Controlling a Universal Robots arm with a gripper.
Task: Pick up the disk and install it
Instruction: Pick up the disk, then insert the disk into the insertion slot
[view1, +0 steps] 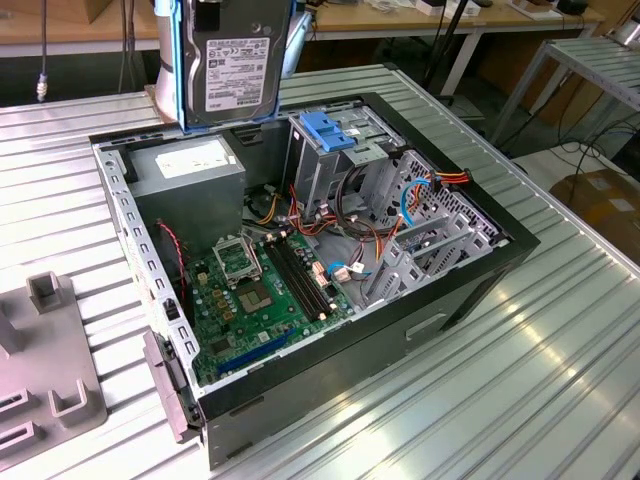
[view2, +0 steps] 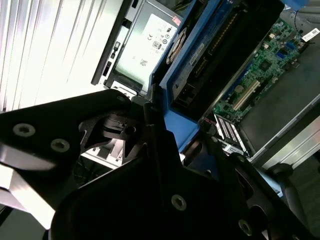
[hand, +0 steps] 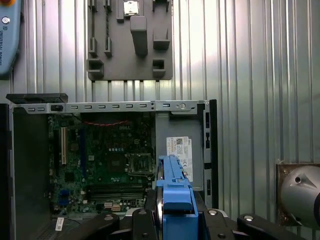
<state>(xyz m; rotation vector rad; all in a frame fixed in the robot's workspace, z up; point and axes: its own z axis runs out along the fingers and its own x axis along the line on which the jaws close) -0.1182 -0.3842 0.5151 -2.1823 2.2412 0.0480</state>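
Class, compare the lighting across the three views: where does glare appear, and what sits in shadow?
Exterior view: glare streaks the ribbed table on the exterior view's right. Second wrist view: the table burns out white and the disk looks dark. First wrist view: the computer case is dim inside, the table bright.

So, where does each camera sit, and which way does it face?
Exterior view: off the arm, looks down slantwise into the open computer case; the disk hangs over it.
First wrist view: on the arm, looks straight down past the gripper into the case.
Second wrist view: on the arm, looks slantwise along the disk at the power supply; black gripper body in front.
Shared: all three show the disk and the motherboard.
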